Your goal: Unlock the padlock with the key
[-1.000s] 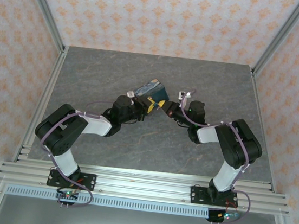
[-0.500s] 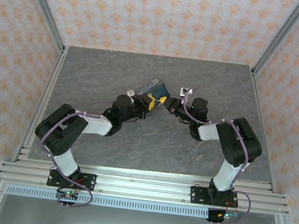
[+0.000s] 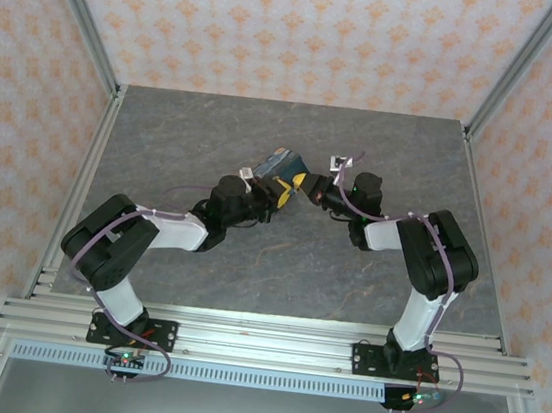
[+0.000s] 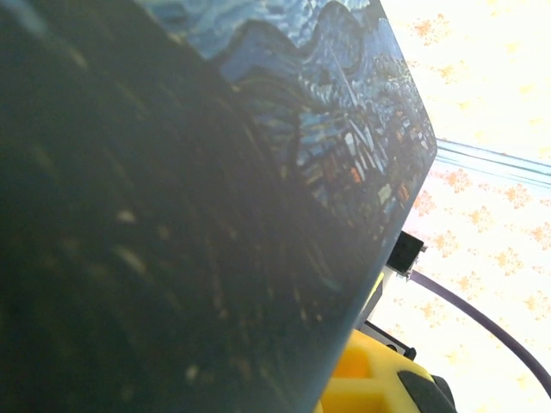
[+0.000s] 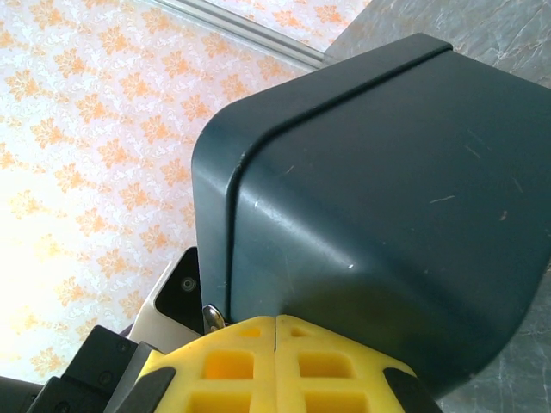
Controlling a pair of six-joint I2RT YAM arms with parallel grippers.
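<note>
Held above the table (image 3: 215, 129), the painted box (image 3: 279, 163) has tipped slightly toward 12 o'clock. Your right arm has swung that way with it, so you look to be lining up, not yet unlocking. The left gripper (image 3: 280, 193) is clenched at the box's 6 o'clock edge, and what it pinches is the box itself. The right gripper (image 3: 309, 187), also clenched, closes in from 3 o'clock. A small metal tip (image 5: 211, 317) peeks beside its pads (image 5: 232, 366); whether that is key or padlock, you cannot tell.

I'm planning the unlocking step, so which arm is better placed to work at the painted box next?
Right, probably. The right gripper, shut, sits against the painted box at its end, while the left gripper is occupied holding that box.
</note>
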